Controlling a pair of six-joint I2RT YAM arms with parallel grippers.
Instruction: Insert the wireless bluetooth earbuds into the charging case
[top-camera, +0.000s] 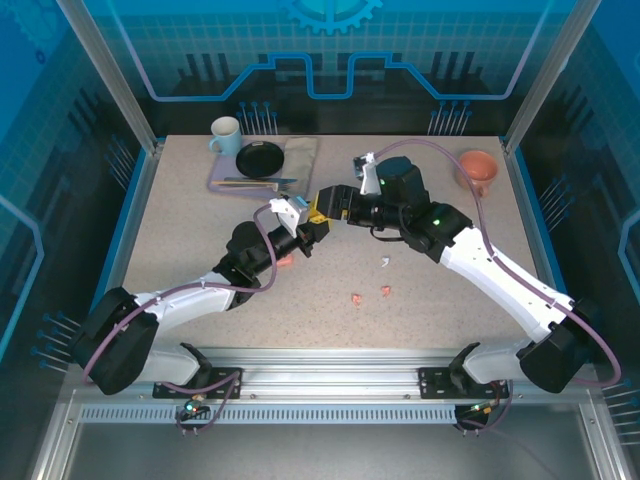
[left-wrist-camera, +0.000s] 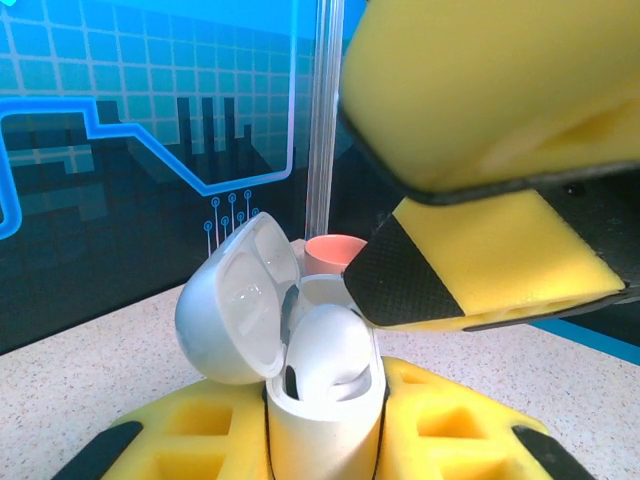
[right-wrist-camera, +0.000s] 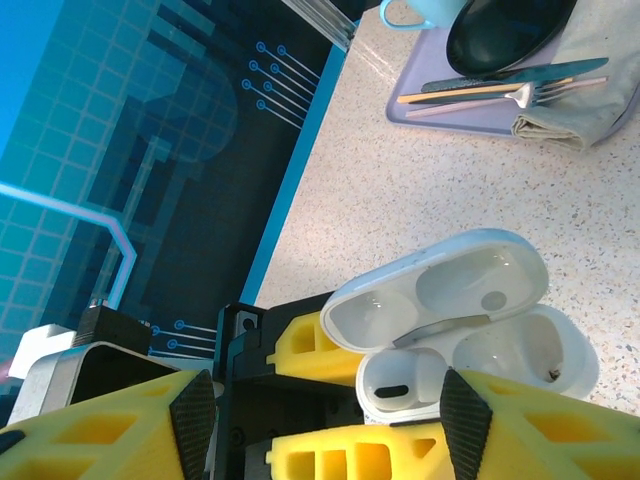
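My left gripper (left-wrist-camera: 322, 435) is shut on the white charging case (left-wrist-camera: 325, 425), held upright above the table with its lid (left-wrist-camera: 235, 310) swung open. One white earbud (left-wrist-camera: 330, 350) sits in a slot of the case (right-wrist-camera: 480, 300); the slot beside it (right-wrist-camera: 520, 350) is empty. My right gripper (right-wrist-camera: 330, 430) hovers right over the case, open, with its black-padded fingers (right-wrist-camera: 465, 425) on either side of the seated earbud (right-wrist-camera: 400, 375) and nothing held. In the top view both grippers meet at mid-table (top-camera: 318, 218). A white earbud (top-camera: 384, 262) and two pink earbuds (top-camera: 356, 298) lie loose on the table.
A lilac tray (top-camera: 225, 182) at the back holds a pale blue mug (top-camera: 225, 135), a black bowl (top-camera: 260, 158), cutlery and a folded cloth. An orange cup (top-camera: 478, 170) stands at the back right. A small pink item (top-camera: 285, 262) lies under my left arm.
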